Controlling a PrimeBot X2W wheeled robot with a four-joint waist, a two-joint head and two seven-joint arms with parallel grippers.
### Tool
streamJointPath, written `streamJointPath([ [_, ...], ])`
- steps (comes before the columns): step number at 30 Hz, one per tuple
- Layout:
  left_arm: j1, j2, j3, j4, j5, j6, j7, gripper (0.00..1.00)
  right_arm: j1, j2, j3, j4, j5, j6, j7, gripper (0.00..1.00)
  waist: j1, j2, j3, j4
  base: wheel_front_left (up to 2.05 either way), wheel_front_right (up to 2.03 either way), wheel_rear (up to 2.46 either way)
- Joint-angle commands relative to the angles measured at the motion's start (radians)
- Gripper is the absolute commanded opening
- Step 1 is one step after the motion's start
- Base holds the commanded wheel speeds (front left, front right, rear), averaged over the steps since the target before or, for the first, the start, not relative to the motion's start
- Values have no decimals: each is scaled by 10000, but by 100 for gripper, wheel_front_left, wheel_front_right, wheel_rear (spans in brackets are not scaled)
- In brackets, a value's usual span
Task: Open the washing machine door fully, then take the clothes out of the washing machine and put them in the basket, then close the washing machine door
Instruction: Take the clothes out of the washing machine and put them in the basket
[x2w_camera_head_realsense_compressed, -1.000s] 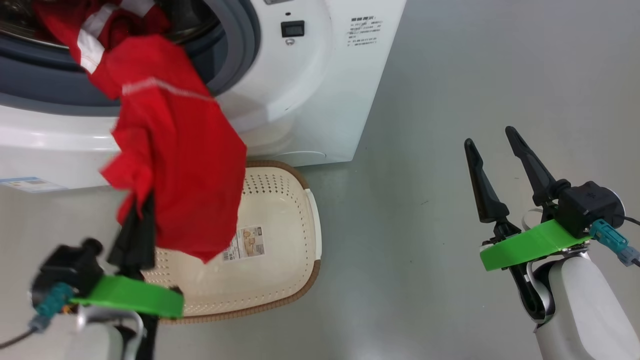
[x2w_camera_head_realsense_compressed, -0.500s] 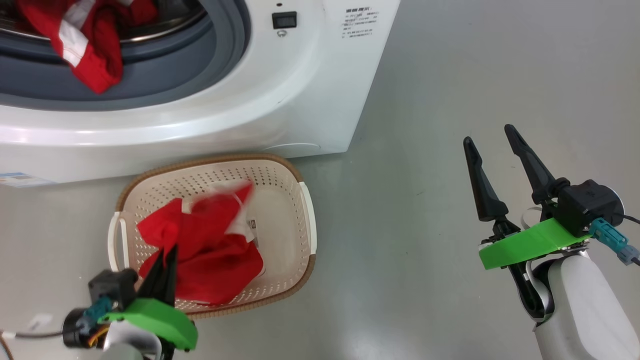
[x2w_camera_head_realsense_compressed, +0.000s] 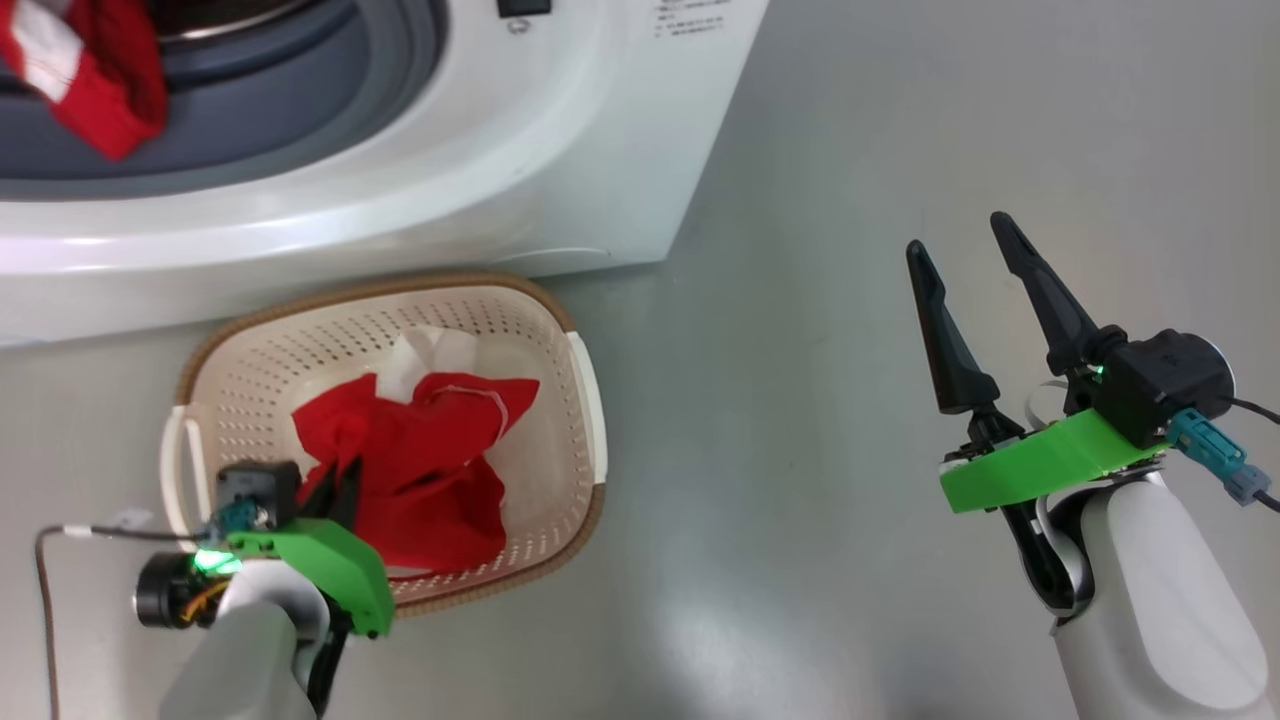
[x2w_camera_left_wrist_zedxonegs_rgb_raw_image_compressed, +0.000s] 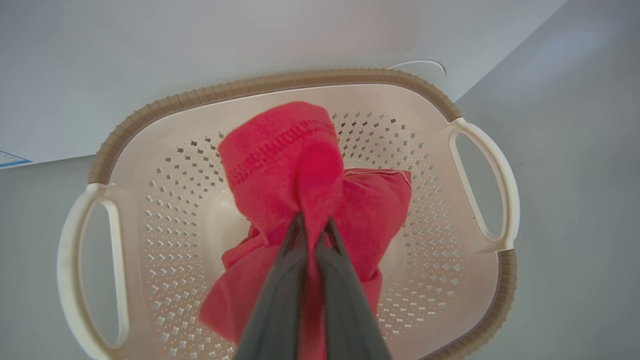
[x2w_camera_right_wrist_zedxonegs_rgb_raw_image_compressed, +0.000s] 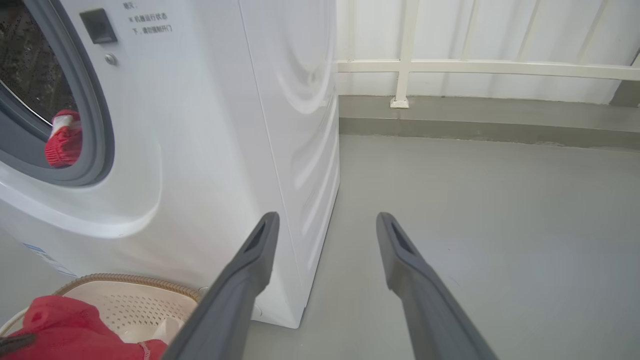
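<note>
The left tool (x2w_camera_left_wrist_zedxonegs_rgb_raw_image_compressed: 312, 225) was clamped on a red garment (x2w_camera_left_wrist_zedxonegs_rgb_raw_image_compressed: 280, 150) bunched inside the basket (x2w_camera_left_wrist_zedxonegs_rgb_raw_image_compressed: 280, 80), so placing was in hand; next it needed to release. The right tool (x2w_camera_head_realsense_compressed: 958, 235) stood open, empty. Beyond, another garment (x2w_camera_head_realsense_compressed: 100, 90) hung at the mouth of the washing machine (x2w_camera_head_realsense_compressed: 560, 150).

We see a smooth grey floor (x2w_camera_head_realsense_compressed: 850, 200). On it, at the far left, stands the white washing machine (x2w_camera_head_realsense_compressed: 560, 150), and the cream basket (x2w_camera_head_realsense_compressed: 260, 380) sits just in front, nearer us.
</note>
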Motion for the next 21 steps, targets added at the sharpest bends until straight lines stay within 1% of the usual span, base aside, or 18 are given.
streamJointPath([
  [1,-313,324,144,422,32,-79,-159,0,-118,97,272,-277,-59,16,-48,100,0,0,316,-260,0,0,0],
  [5,-701,407,-6,1176,-3,-93,-166,0,-216,187,350,-306,-69,16,-48,100,0,0,527,-459,0,0,0],
  [10,-1208,662,-273,2047,-114,-100,-136,0,-404,336,501,-344,-74,16,-48,100,0,0,892,-833,0,0,0],
  [15,-1672,977,-486,2348,-291,-101,80,0,-622,465,603,-442,-87,16,-48,100,0,0,1324,-1123,0,0,0],
  [21,-2034,1171,-685,2488,-579,-102,371,0,-673,552,562,-504,-143,16,-48,100,0,0,1604,-1234,0,0,0],
])
